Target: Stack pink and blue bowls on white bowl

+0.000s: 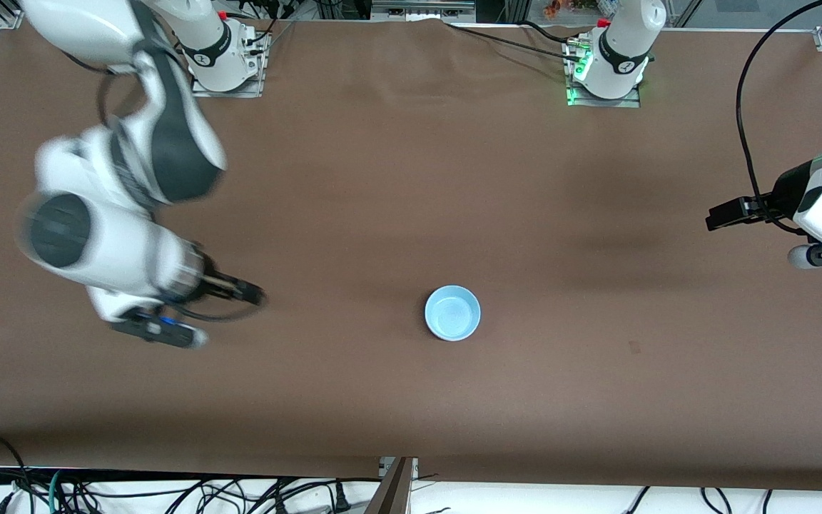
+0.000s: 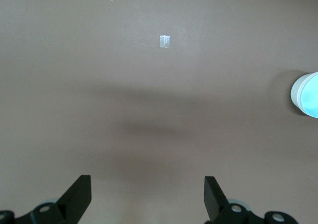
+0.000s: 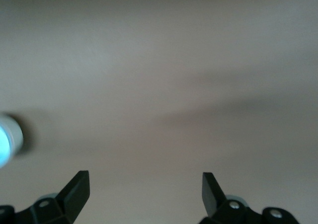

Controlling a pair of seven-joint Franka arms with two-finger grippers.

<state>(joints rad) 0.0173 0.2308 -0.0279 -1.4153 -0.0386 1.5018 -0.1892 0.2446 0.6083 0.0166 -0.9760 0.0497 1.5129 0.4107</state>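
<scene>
A light blue bowl (image 1: 452, 313) sits on the brown table near its middle. In the left wrist view (image 2: 307, 94) a white wall shows under its blue inside, so it seems to sit in the white bowl. The pink bowl is not in view. My right gripper (image 1: 250, 293) is open and empty over bare table toward the right arm's end, and its arm looks blurred. The bowl shows at the edge of the right wrist view (image 3: 7, 140), away from the right gripper (image 3: 145, 177). My left gripper (image 1: 718, 215) is open and empty over the left arm's end of the table, and shows open in its own wrist view (image 2: 147, 182).
A small piece of clear tape (image 2: 165, 41) lies on the brown table cover (image 1: 411, 178). A faint mark (image 1: 634, 348) lies toward the left arm's end of the table from the bowl. Cables (image 1: 168, 492) hang below the table's near edge.
</scene>
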